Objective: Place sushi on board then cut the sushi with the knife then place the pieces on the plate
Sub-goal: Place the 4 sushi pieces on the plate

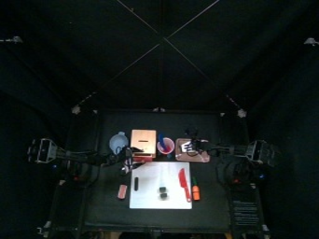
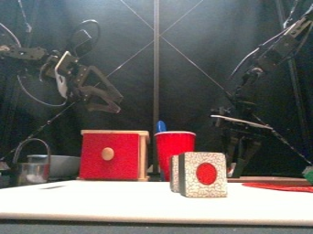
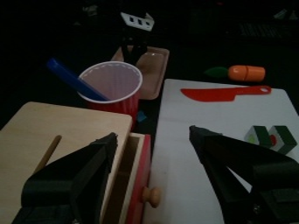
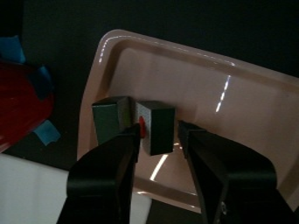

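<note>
- Front and centre on the white board point(image 1: 147, 200) stands sushi in two cut pieces. It sits on edge with its red-centred face turned towards the table's front, so I read the roll's axis as running roughly front to back.
- The red knife point(image 1: 184, 179) lies flat on the board just to its right, blade pointing front to back. An orange toy point(image 3: 246, 73) sits a little further right, so there isn't much room on that side.
- One step back, the left gripper point(image 3: 152, 136) hangs with its jaws spread wide and empty. It is over the seam between the wooden box point(image 2: 113, 155) and the board's back-left corner, with the red cup point(image 2: 175, 151) just beyond.
- From that claw the sushi lies forward and a little to the right, and nothing stands between them.
- At the back, the right gripper point(image 4: 155, 138) is low over the pink tray point(image 4: 239, 83). Its jaws are narrower than the left's but apart.
- The sushi piece point(image 4: 159, 122) lies on the tray at the tips, a shade off the gap's centre, so I judge it set down rather than clamped.
- The two claws look about equally far from the board's sushi, the left perhaps a touch nearer. Either one must come forward and close across it from left and right.
</note>
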Available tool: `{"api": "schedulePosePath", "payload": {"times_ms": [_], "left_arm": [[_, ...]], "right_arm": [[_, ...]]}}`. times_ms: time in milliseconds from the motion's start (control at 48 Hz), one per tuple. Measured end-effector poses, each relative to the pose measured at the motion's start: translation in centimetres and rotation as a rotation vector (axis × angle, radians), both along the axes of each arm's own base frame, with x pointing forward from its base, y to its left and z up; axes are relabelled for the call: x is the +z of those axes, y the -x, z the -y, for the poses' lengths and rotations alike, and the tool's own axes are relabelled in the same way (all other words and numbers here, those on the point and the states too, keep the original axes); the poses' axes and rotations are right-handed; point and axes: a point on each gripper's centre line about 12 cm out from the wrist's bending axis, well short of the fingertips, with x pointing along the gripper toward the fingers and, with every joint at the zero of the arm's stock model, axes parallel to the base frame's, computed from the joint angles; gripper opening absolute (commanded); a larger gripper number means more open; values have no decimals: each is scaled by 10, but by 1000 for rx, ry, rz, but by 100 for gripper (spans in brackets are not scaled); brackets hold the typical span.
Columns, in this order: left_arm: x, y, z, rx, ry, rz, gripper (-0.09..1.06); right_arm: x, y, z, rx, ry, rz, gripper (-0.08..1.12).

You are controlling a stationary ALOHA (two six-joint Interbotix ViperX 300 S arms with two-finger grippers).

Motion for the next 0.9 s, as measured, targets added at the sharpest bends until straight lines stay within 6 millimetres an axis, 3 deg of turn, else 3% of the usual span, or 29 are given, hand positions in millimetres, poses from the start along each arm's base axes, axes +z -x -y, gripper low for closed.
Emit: {"api": "schedulePosePath", "payload": {"times_ms": [229,479,562,667,771,896], "left_arm": [[0,0,0,-1,-1,0,98],[0,0,0,-1,-1,0,98],[1,-1,0,-1,-1,3,98],[2,-2,0,-1,-1,8,98],[4,-3,0,-1,-2,14,98],[7,-5,0,-1,-2,21,98]], "right_arm": [[10,7,-2,-17,4,-26,78],[55,16,-26,26,46,19,78],[75,10,-45,90,58,104,78],[90,-16,-82,272,70,224,78],[86,-49,-135,530,68,287,78],[74,-77,-176,759,93,215,78]]}}
